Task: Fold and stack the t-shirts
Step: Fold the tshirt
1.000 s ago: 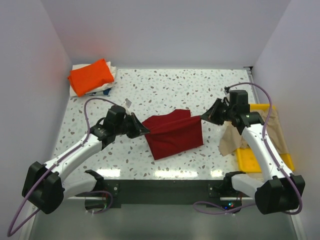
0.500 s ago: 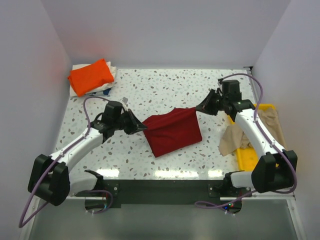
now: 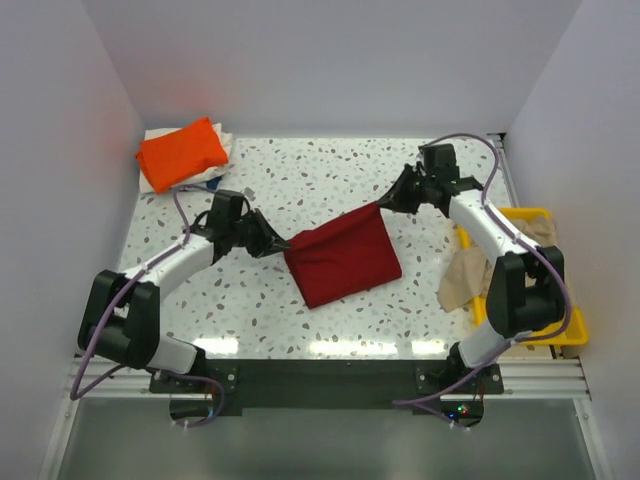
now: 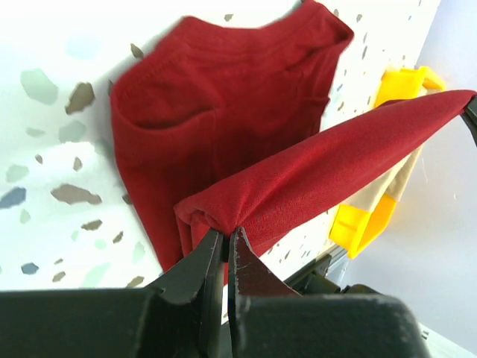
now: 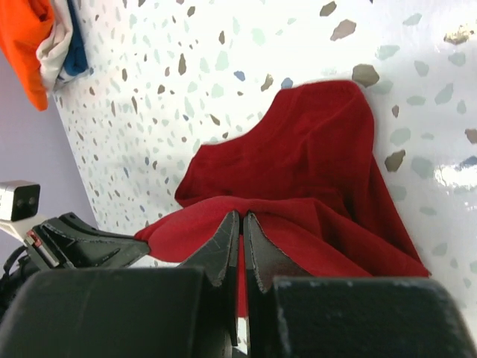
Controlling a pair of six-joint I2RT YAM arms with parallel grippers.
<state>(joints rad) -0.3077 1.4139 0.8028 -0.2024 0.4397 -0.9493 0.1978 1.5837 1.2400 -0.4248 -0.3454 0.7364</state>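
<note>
Two pinches hold the dark red t-shirt point(image 3: 345, 262): the left end effector point(image 3: 282, 248) clamps its left corner, the right end effector point(image 3: 386, 205) its far-right corner, cloth taut between them.

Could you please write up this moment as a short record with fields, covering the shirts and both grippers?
left gripper: shut on the dark red t-shirt, at its left corner
right gripper: shut on the same shirt, at its right corner
dark red t-shirt: upper edge held taut between the arms, rest lying on the table
orange t-shirt: folded, far left corner, on top of whitish cloth
beige t-shirt: crumpled, hanging over the yellow tray onto the table
</note>
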